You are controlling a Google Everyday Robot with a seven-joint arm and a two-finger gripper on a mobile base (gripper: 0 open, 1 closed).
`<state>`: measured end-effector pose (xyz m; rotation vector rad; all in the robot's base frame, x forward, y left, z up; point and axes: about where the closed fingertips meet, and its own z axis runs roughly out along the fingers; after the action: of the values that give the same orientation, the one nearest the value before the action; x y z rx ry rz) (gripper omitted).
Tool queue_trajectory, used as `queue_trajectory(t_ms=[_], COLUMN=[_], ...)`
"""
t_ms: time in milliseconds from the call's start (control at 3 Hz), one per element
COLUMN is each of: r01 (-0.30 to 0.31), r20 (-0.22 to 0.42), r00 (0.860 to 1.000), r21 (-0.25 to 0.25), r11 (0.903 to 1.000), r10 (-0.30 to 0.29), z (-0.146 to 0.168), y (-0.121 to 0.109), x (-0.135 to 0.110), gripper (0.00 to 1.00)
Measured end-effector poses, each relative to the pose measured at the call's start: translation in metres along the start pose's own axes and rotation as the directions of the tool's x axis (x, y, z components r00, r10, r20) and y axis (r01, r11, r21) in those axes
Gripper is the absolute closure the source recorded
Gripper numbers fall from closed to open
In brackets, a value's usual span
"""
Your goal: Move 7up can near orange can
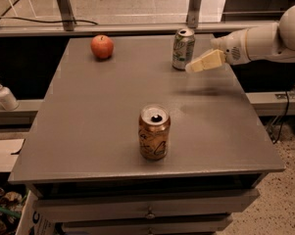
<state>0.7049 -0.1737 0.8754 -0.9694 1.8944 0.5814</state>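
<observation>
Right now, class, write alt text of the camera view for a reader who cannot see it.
The gripper hangs close beside the 7up can at the table's far edge. The orange can stands upright near the front, and an apple sits at the far left.

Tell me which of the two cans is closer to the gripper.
The 7up can, pale with green lettering, at the far edge of the table: the gripper hangs just beside it. The orange can stands near the front edge.
</observation>
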Motion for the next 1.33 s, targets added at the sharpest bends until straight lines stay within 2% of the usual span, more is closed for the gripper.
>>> queue_trajectory(t_ms=[333, 667, 1000, 1333], r01=[-0.056, -0.081, -0.089, -0.089], r20=[0.045, 0.078, 0.107, 0.119], r00=[0.997, 0.993, 0.99, 0.988], r21=[-0.013, -0.032, -0.054, -0.06], r11=[0.9983, 0.9962, 0.9946, 0.9942], r10=[0.057, 0.083, 0.095, 0.096], z=[0.021, 0.037, 0.047, 0.049], y=[-0.006, -0.006, -0.005, -0.006], x=[-0.005, -0.015, -0.023, -0.023], gripper=[0.0, 0.0, 0.18, 0.42])
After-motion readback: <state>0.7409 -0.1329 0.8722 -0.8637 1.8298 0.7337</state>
